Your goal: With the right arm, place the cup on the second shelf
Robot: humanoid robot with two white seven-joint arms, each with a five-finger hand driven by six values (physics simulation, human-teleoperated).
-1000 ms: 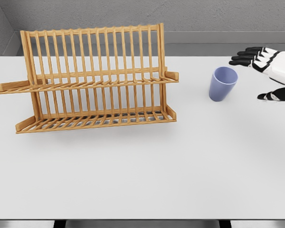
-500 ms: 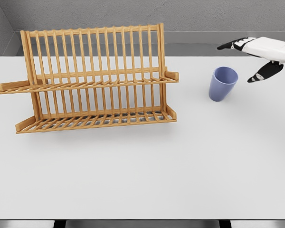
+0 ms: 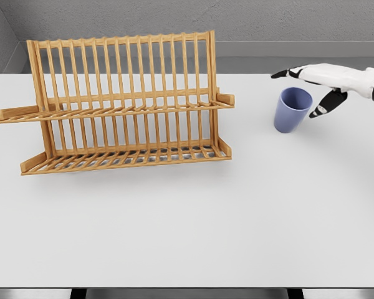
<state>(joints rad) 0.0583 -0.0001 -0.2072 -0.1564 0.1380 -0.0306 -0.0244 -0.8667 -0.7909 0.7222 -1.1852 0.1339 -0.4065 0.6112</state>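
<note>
A lavender-blue cup (image 3: 292, 109) stands upright on the white table (image 3: 187, 218), right of the wooden dish rack (image 3: 121, 103). The rack has two slatted shelves, an upper one (image 3: 112, 110) and a lower one (image 3: 124, 157). My right hand (image 3: 302, 87) reaches in from the right edge, open, its fingers spread behind the cup's rim and its thumb (image 3: 321, 107) just right of the cup. The hand is close around the cup but has no hold on it. My left arm is out of sight.
A grey wall runs behind the table's far edge. The rack fills the left half of the far table, and bare tabletop lies between it and the cup.
My right hand has moved left from the right edge toward the cup and turned flatter, so its fingers now stretch behind the rim. The cup and rack have not moved.
</note>
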